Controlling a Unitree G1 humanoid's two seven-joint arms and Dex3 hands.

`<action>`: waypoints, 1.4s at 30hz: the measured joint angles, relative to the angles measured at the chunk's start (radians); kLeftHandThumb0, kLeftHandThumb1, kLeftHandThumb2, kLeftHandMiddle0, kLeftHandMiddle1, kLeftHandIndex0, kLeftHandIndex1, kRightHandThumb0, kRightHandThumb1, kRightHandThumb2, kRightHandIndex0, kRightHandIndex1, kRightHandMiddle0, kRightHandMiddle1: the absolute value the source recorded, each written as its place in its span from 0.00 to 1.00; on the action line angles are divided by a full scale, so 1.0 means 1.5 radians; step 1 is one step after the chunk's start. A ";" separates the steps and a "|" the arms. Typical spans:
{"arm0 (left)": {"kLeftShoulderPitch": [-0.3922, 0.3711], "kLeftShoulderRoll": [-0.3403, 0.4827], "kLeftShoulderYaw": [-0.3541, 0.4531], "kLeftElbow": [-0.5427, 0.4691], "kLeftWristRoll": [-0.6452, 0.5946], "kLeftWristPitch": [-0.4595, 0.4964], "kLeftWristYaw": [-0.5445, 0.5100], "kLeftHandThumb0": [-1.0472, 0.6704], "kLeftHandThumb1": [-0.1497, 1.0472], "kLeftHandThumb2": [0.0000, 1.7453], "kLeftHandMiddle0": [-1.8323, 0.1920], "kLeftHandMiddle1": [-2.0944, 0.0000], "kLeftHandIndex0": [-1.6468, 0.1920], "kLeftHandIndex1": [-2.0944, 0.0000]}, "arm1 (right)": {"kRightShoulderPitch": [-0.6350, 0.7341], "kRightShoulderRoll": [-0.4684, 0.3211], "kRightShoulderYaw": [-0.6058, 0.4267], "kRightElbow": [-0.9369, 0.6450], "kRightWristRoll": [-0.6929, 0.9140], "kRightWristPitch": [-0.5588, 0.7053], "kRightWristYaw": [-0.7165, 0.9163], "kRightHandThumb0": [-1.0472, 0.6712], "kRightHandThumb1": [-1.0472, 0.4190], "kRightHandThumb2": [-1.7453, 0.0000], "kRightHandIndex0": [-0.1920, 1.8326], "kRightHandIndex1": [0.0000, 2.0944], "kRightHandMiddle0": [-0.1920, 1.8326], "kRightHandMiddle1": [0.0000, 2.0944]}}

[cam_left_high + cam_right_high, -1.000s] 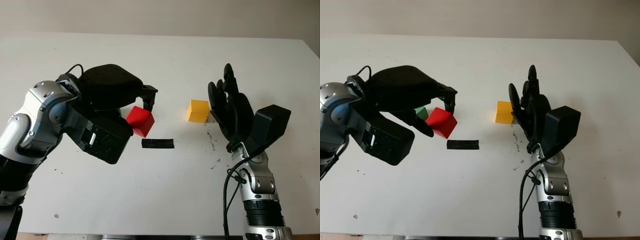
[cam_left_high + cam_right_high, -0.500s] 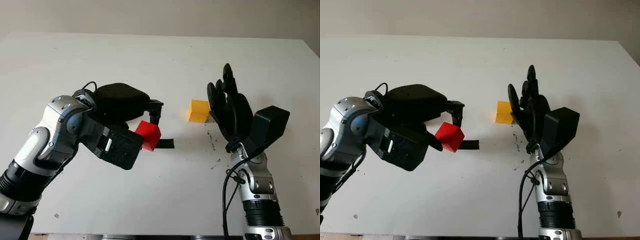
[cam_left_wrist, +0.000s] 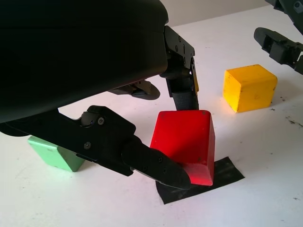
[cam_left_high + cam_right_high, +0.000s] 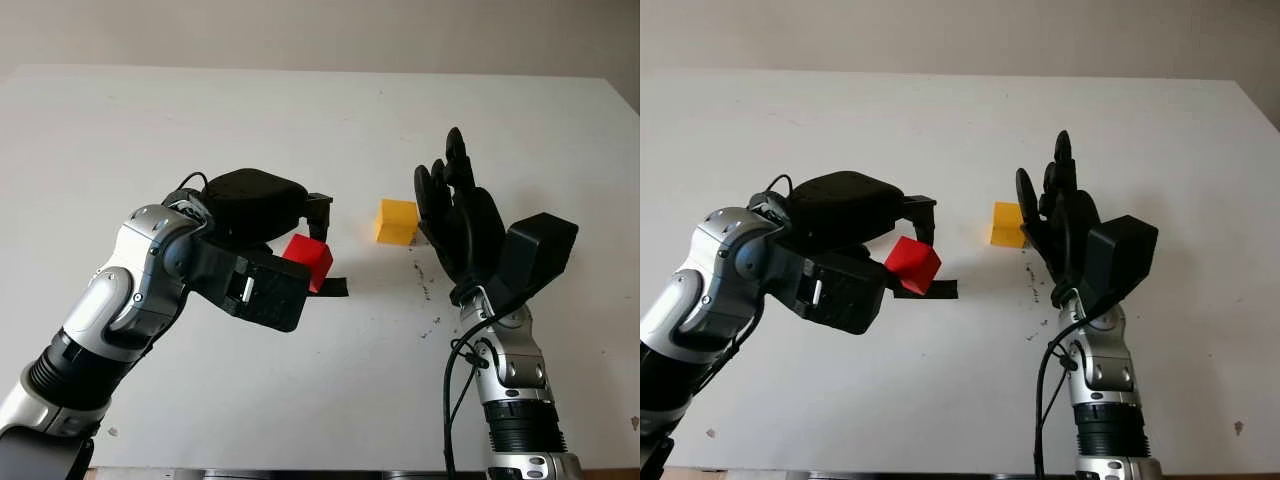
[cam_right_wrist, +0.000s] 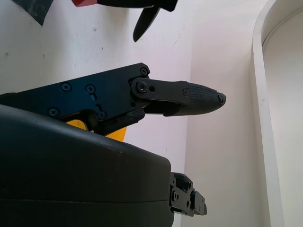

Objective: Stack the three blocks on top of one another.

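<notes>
- Now the left hand [image 4: 285, 245] is clenched on the red block [image 4: 310, 262] — one finger against its far face, another under its near lower edge — and carries it tilted, a corner down, over the black tape [image 3: 208, 182] on the tabletop [image 4: 300, 120].
- From the red block, the yellow block [image 4: 397, 221] lies to the right and a little farther off, resting on the tabletop, apart from it with bare surface between — that gap is what the coming move turns on, I judge.
- The green block [image 3: 54, 153] sits on the tabletop behind the left hand, on the side away from the yellow one.
- The right hand [image 4: 460, 215] is open, held upright just right of the yellow block, nearer to it than the left hand is; whether it touches the block I cannot tell.
- If yellow is the base, the red block would need to travel right, level out and come down square — tilted as it is, it would likely slide off.
</notes>
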 measured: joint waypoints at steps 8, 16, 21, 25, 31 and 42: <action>0.000 0.000 -0.009 0.016 0.003 -0.010 0.003 0.40 1.00 0.05 0.67 0.96 0.69 0.35 | 0.000 0.001 0.000 0.000 0.000 -0.001 0.000 0.24 0.00 0.75 0.00 0.00 0.00 0.00; 0.000 0.000 -0.021 0.024 0.003 -0.017 -0.014 0.38 1.00 0.04 0.67 0.96 0.69 0.34 | 0.005 0.001 0.002 0.000 0.000 -0.001 -0.002 0.25 0.00 0.74 0.00 0.00 0.00 0.00; 0.000 0.000 -0.021 0.028 -0.002 -0.015 -0.021 0.39 1.00 0.05 0.69 0.97 0.70 0.30 | 0.005 0.001 0.002 0.000 0.001 -0.001 -0.001 0.25 0.00 0.75 0.00 0.00 0.00 0.00; -0.002 -0.001 -0.021 0.030 -0.003 -0.013 -0.025 0.38 1.00 0.07 0.71 0.98 0.71 0.29 | 0.005 0.002 0.001 0.000 0.001 -0.001 -0.002 0.24 0.00 0.75 0.00 0.00 0.00 0.00; -0.005 -0.005 -0.021 0.045 -0.010 -0.024 -0.018 0.38 1.00 0.07 0.71 0.98 0.71 0.25 | 0.005 0.003 0.002 0.000 0.000 -0.001 -0.004 0.24 0.00 0.74 0.00 0.00 0.00 0.00; -0.008 -0.013 -0.033 0.057 0.010 -0.011 -0.024 0.22 1.00 0.06 0.81 0.98 0.78 0.60 | 0.013 0.000 -0.003 0.000 0.000 -0.002 0.004 0.24 0.00 0.74 0.00 0.00 0.00 0.00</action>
